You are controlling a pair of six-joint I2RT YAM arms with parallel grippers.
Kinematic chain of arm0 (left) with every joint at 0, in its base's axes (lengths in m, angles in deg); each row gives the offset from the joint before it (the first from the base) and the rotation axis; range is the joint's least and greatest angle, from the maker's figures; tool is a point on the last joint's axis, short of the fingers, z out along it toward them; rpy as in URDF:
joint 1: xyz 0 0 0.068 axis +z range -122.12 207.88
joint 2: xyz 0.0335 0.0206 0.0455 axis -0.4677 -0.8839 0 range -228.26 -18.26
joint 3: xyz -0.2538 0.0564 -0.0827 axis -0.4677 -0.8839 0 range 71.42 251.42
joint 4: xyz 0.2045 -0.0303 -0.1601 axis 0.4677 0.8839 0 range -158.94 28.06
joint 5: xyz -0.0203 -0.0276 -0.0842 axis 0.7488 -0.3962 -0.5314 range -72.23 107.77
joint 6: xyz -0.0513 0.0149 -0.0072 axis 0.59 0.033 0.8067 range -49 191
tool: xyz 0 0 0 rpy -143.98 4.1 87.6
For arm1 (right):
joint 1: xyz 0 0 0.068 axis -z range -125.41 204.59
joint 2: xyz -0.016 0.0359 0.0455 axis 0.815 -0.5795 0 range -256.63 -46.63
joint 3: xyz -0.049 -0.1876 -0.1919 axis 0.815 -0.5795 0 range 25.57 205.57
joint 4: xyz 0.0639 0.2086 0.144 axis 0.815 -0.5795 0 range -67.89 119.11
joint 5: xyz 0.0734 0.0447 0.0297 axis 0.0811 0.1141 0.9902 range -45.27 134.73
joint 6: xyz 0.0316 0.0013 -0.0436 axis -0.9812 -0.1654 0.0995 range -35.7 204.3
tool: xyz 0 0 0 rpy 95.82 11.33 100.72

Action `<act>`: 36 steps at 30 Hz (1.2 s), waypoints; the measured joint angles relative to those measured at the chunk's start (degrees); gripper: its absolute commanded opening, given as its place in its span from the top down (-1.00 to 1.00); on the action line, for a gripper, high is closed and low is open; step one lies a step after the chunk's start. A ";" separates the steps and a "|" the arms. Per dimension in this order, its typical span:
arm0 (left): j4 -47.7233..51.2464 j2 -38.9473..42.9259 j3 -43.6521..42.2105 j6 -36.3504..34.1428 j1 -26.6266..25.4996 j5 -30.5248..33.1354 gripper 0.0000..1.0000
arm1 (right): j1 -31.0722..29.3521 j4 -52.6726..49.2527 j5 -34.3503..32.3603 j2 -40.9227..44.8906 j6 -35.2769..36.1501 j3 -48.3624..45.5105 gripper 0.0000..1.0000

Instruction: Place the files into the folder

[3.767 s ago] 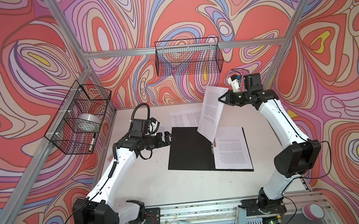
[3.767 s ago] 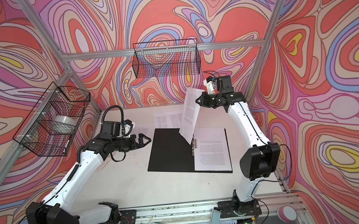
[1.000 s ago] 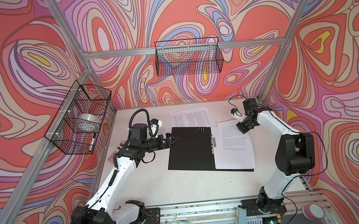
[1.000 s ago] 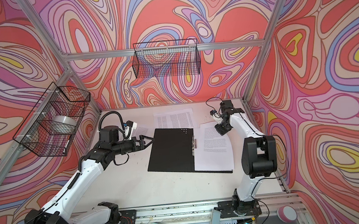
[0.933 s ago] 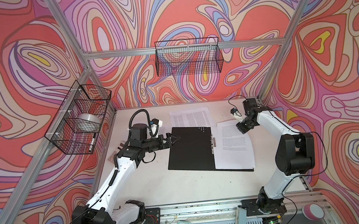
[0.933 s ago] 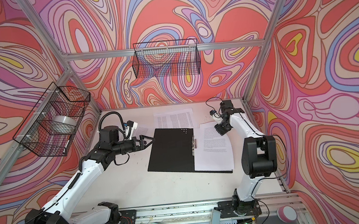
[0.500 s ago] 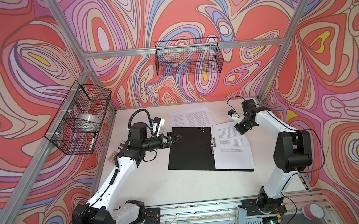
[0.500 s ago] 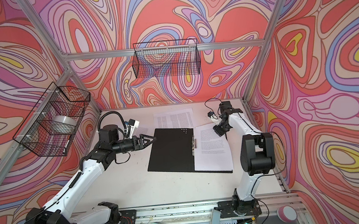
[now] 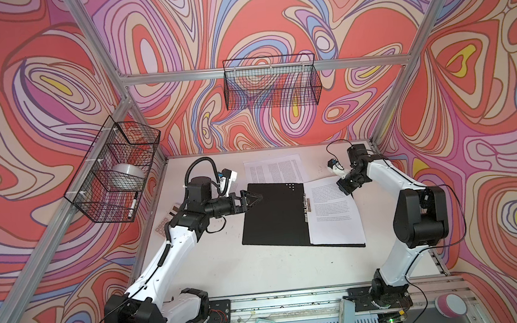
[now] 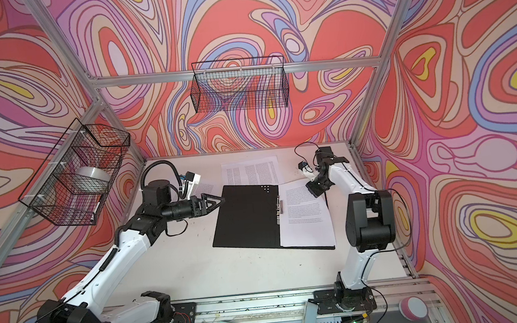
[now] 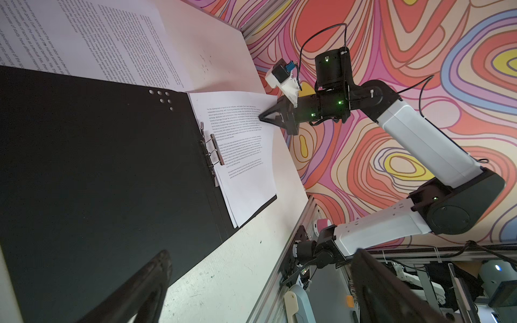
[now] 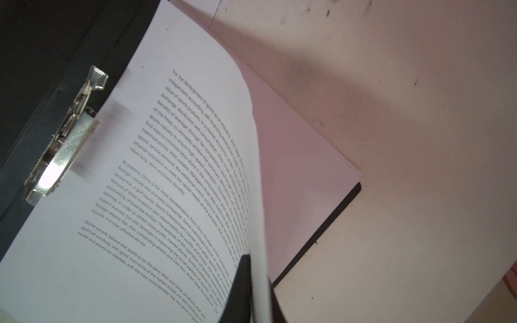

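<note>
**Right gripper** point(image 12: 258, 279): the jaws are closed on the outer long edge of the top printed sheet point(image 12: 156, 179). That edge shows as a pale strip pinched between the dark fingers point(image 12: 237, 288). From the grip the sheet bows upward, then flattens toward the metal spine clip point(image 12: 64, 148). Its inner edge meets the clip's bar there, but whether the bar presses on it cannot be told.

**Beneath the held sheet:** a second white sheet point(image 12: 302, 167) lies flat on the right half of the folder point(image 9: 272, 218). The folder is spread open, black inside up, on the white table point(image 9: 259, 272). Both top views show the right half papered and the left half bare.

**Left gripper** point(image 9: 255, 197): the jaws stand wide apart and hold nothing. It is poised high above the folder's left edge near the far corner, not touching it.

**Loose files:** more printed sheets point(image 9: 273, 170) lie on the table just behind the folder, with their near edge running under the folder's far edge.

**Progress, as judged:** the task is partly done.
- **Done:** at least two sheets lie within the folder's outline, though the upper one is not yet laid flat or released.
- **Left:** settling that sheet, bringing in the sheets behind the folder, and probably closing the cover.
</note>
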 measured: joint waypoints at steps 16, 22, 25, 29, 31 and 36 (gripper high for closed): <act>0.02 0.00 0.00 0.00 0.00 0.00 -1.00 | 0.26 -1.73 0.44 -3.08 -6.10 1.77 1.00; 0.04 0.00 0.00 0.00 0.00 0.00 -1.00 | 0.74 -1.92 0.48 -3.30 -7.58 1.97 1.00; 0.02 0.00 0.00 0.00 0.00 0.02 -1.00 | 0.85 -1.92 0.52 -3.56 -8.17 1.99 1.00; 0.04 0.00 0.00 0.00 0.00 0.02 -1.00 | 0.85 -1.88 0.59 -3.85 -8.87 1.97 1.00; 0.02 0.00 0.00 0.00 0.00 0.02 -1.00 | 0.92 -1.88 0.76 -3.93 -9.18 1.97 1.00; 0.04 0.00 0.00 0.02 0.00 0.00 -1.00 | 1.18 -1.86 1.18 -4.00 -9.79 1.97 1.00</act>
